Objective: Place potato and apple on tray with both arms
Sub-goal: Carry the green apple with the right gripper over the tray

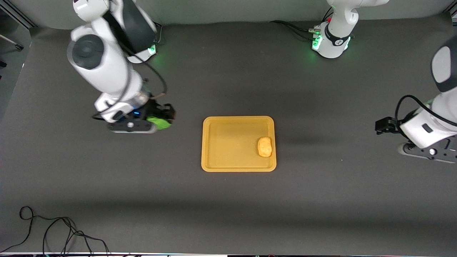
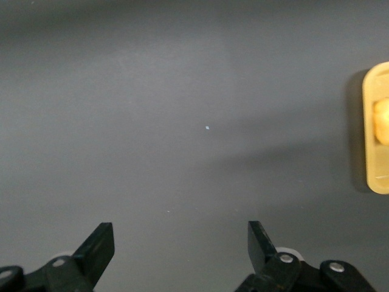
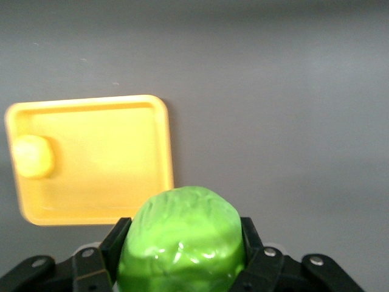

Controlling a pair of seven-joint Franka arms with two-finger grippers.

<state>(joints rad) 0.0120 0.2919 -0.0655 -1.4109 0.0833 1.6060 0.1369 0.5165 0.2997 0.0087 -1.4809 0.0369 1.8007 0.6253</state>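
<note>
My right gripper [image 1: 162,119] is clamped on the apple [image 1: 159,122], held over the table [image 1: 228,200] between the tray [image 1: 238,167] and the right arm's end; the potato [image 1: 265,146] lies in the tray, at the tray's edge toward the left arm's end, mid-table; my left gripper [image 2: 181,246] waits with fingers spread, holding nothing, over the left arm's edge of the table

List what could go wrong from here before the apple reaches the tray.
1. The right gripper holds the apple over bare table, short of the tray; a slip on this round ball would drop it outside.
2. The potato lies by the rim toward the left arm's end; a rolling apple may knock it.
3. The left gripper, open, waits clear of the tray.
</note>
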